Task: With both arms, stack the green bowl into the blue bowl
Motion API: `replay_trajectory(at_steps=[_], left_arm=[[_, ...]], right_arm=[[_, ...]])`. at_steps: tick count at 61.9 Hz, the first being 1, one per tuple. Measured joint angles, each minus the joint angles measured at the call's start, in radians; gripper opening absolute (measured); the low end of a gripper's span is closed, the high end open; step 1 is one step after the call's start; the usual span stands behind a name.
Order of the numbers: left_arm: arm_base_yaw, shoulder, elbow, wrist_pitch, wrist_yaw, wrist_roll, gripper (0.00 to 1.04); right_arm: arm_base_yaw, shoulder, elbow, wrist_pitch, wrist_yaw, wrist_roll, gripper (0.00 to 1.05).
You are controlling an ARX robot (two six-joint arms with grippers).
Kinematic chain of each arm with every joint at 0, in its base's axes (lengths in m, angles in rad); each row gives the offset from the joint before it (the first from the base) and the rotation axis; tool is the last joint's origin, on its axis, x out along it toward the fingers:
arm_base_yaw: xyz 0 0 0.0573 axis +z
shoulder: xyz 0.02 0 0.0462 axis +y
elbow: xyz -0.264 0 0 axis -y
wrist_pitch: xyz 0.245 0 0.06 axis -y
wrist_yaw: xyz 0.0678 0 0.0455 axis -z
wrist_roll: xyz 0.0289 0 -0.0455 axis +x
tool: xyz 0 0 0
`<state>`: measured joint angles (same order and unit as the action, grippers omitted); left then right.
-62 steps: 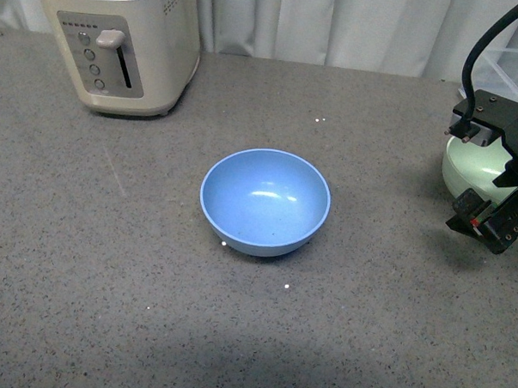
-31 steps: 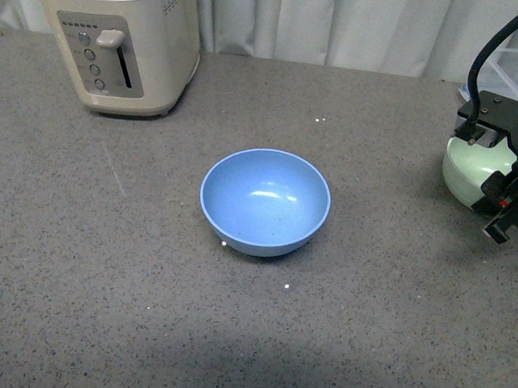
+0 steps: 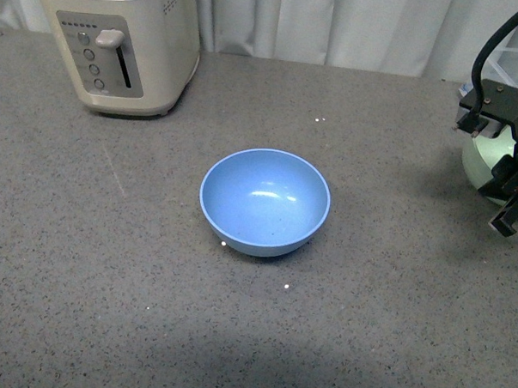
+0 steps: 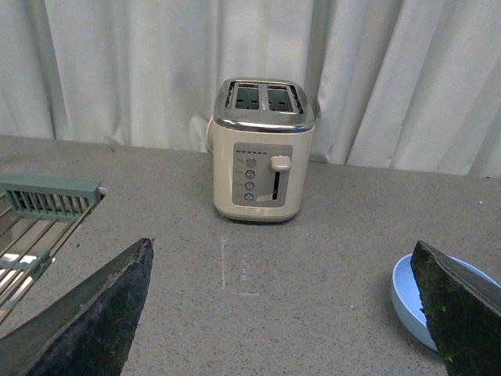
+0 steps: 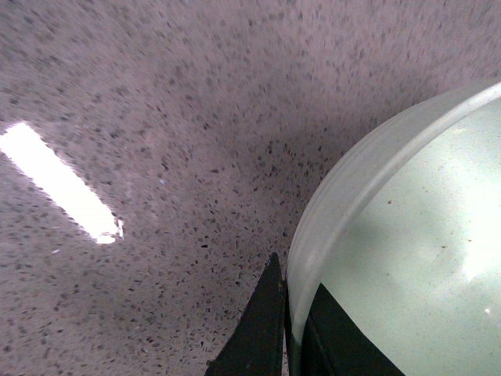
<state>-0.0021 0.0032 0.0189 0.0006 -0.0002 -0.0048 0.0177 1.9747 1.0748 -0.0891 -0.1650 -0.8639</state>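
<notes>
While the blue bowl (image 3: 265, 203) is sitting upright in the middle of the front view, on the grey speckled table (image 3: 109, 273), the green bowl (image 3: 480, 161) is showing only at the right edge of the frame, half hidden behind the right arm (image 3: 516, 119). The two bowls are standing well apart. A cream toaster (image 3: 119, 42) is standing in the upper left corner.

From the right wrist camera, the right gripper (image 5: 293, 345) is pinching the rim of the green bowl, with one black finger (image 5: 258, 333) outside the wall and the other inside. I cannot tell whether this bowl is touching the table.

The left gripper (image 4: 282, 247) is hanging over the table with its fingers spread wide, holding nothing and facing the toaster.
</notes>
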Motion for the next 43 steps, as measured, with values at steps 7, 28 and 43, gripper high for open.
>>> replay_trajectory(at_steps=[7, 28, 43], left_arm=[[0.000, 0.000, 0.000, 0.000, 0.000, 0.000, 0.98], [0.000, 0.000, 0.000, 0.000, 0.000, 0.000, 0.98], [0.000, 0.000, 0.000, 0.000, 0.000, 0.000, 0.98]], right_arm=[[0.050, -0.093, -0.021, -0.050, -0.063, -0.021, 0.02], [0.373, -0.310, -0.114, -0.119, -0.139, -0.015, 0.02], [0.512, -0.256, -0.135, -0.102, -0.071, -0.013, 0.02]])
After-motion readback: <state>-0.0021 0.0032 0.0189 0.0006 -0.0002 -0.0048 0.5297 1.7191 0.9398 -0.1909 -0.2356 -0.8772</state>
